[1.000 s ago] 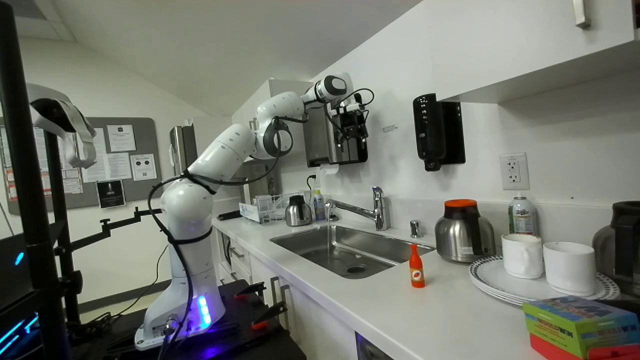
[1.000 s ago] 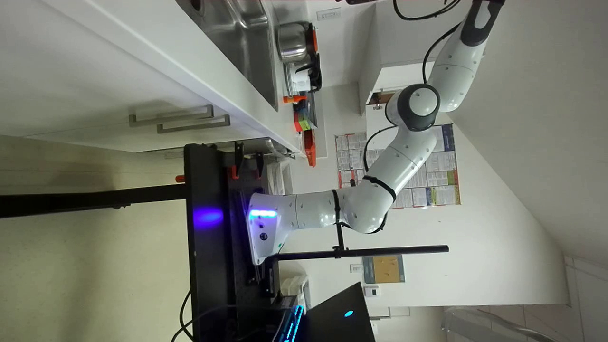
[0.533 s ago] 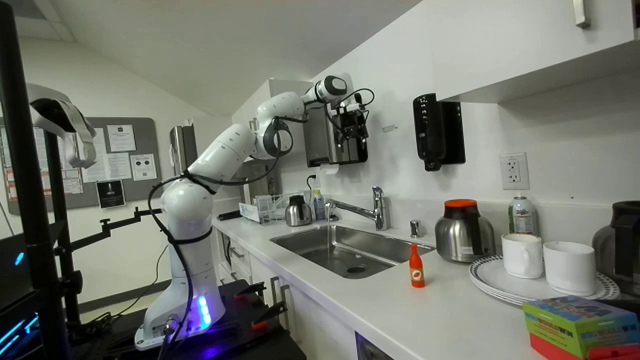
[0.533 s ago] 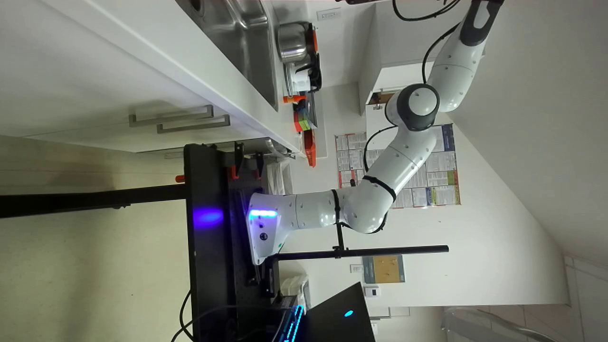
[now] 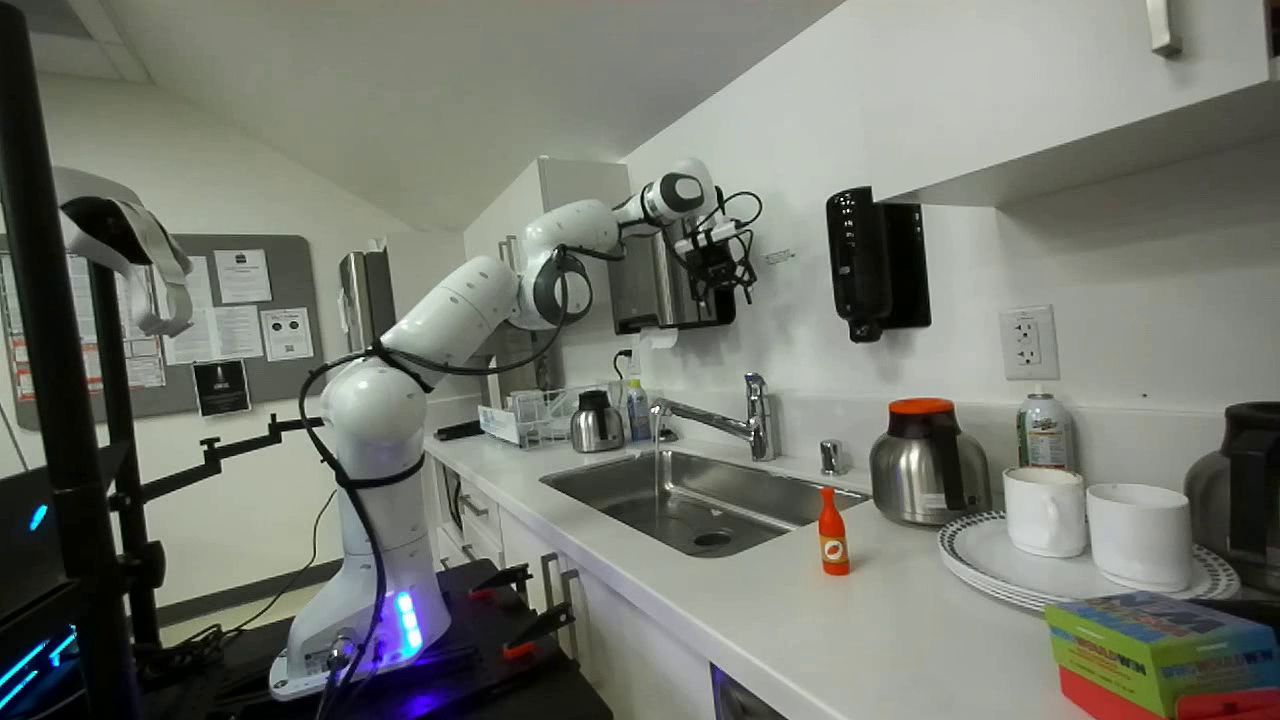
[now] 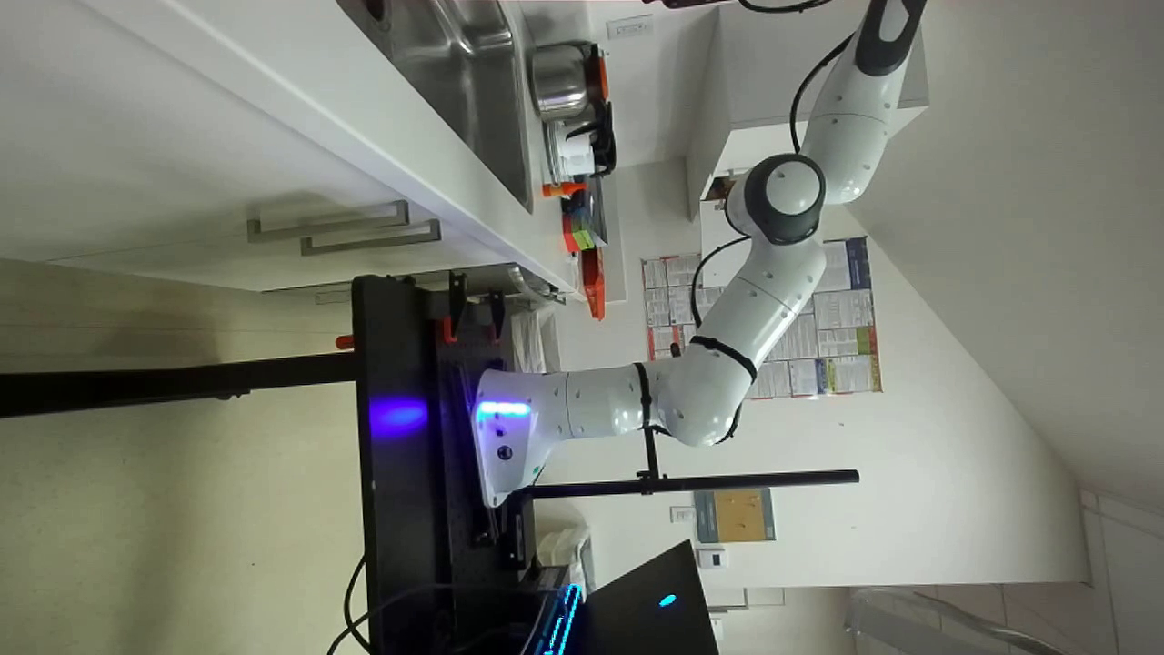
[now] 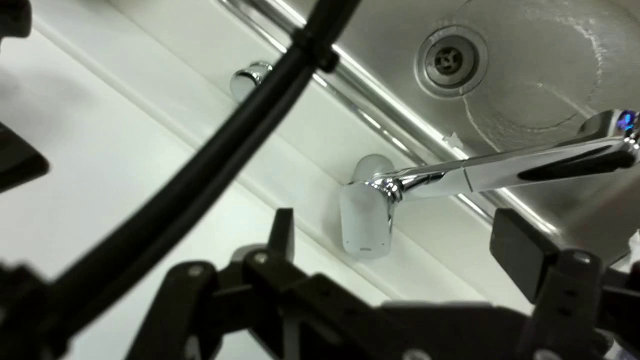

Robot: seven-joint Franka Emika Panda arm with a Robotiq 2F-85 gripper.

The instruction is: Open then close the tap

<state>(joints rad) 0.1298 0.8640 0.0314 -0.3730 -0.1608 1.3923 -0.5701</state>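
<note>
While the black end effector [image 7: 395,225] hung spread and empty above the shiny silver metal tap [image 5: 742,430] beside the steel sink [image 5: 760,500], clear water [image 5: 657,475] ran; off-centre contact, I judged, could swing the spout [image 5: 692,413] without stopping flow.

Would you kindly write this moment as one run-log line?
tap: open, water falling into sink | gripper: open, above tap, not touching | holding: nothing | pending: closing

In an exterior view, tap [image 5: 762,425] behind sink [image 5: 610,488], kettle [image 5: 905,472] to its right, cups [image 5: 1043,512] on plates [image 5: 980,548]
</note>
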